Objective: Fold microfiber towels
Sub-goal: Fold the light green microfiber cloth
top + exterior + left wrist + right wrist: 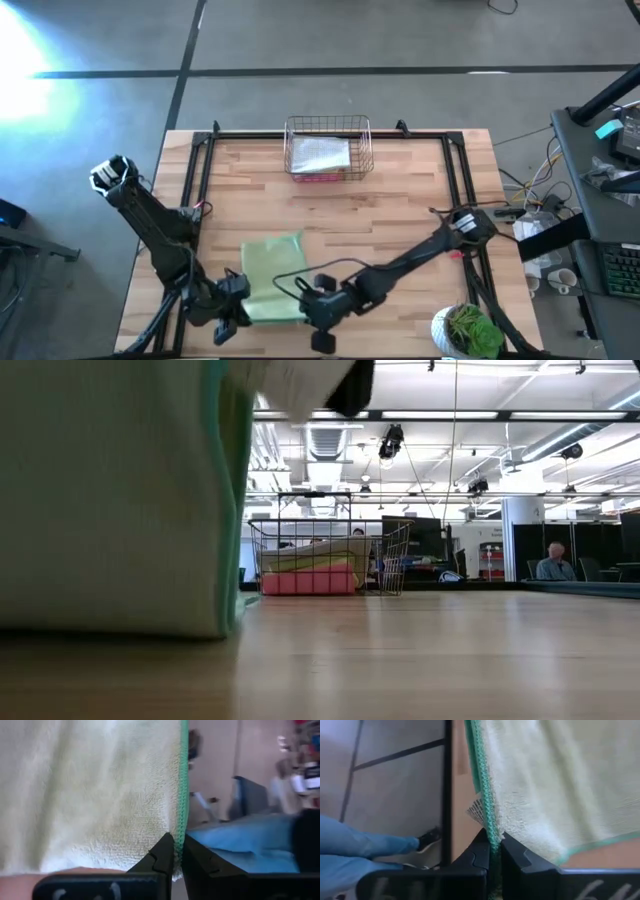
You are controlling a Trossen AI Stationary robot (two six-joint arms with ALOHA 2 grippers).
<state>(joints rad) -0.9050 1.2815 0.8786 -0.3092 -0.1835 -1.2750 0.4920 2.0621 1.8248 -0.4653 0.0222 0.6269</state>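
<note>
So the sage towel sits at the near edge of the table, part of it lying flat and the near edge lifted, with a corner pinched on each side. The left tool is clamped shut on the green-stitched hem, and the right tool is shut on the hem at the other corner, so both have a proper bite on the edge.

For the fold to come out neat I'd say keep both corners level and the cloth lightly taut between them, then carry them together toward the far edge so hem lands on hem. If one side leads, it'll probably skew. Let go only once the corners are down flat.

The basket at the far side already holds folded cloths, well apart from this one, and a plant sits at the near right corner
</note>
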